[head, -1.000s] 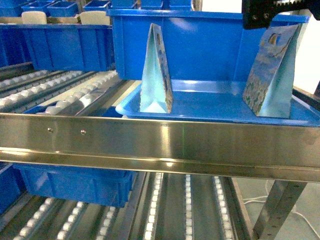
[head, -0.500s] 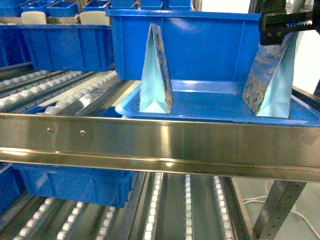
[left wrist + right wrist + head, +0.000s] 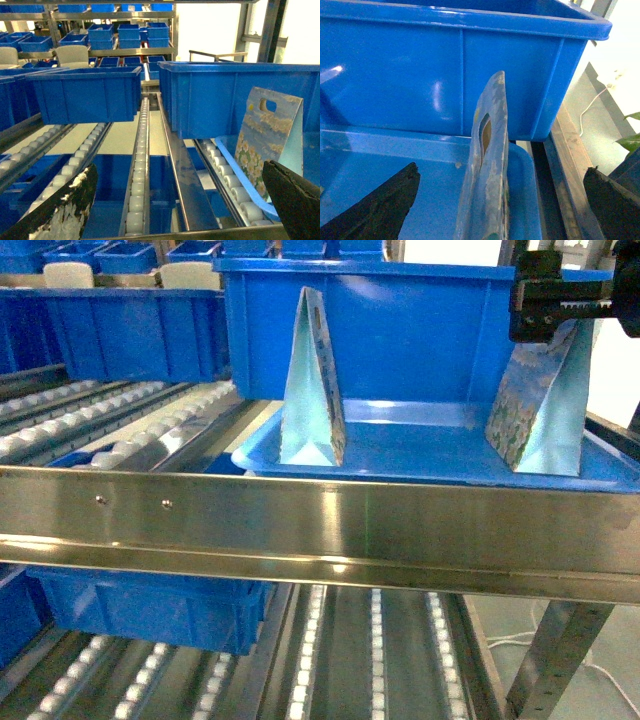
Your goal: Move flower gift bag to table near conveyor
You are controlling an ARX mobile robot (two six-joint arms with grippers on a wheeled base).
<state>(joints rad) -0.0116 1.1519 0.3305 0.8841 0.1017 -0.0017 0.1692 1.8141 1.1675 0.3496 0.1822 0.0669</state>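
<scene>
The right gripper (image 3: 548, 308) has dropped from the top edge of the frame. It now sits lower, over the top of the right flower gift bag (image 3: 543, 405).

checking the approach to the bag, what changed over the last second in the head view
The right gripper shifted slightly down along the top of the right gift bag, whose top edge leaned with it; in the right wrist view the bag's edge stands between open fingers, not yet pinched. The left gift bag, blue tray, blue bin and steel rail stayed put.
</scene>
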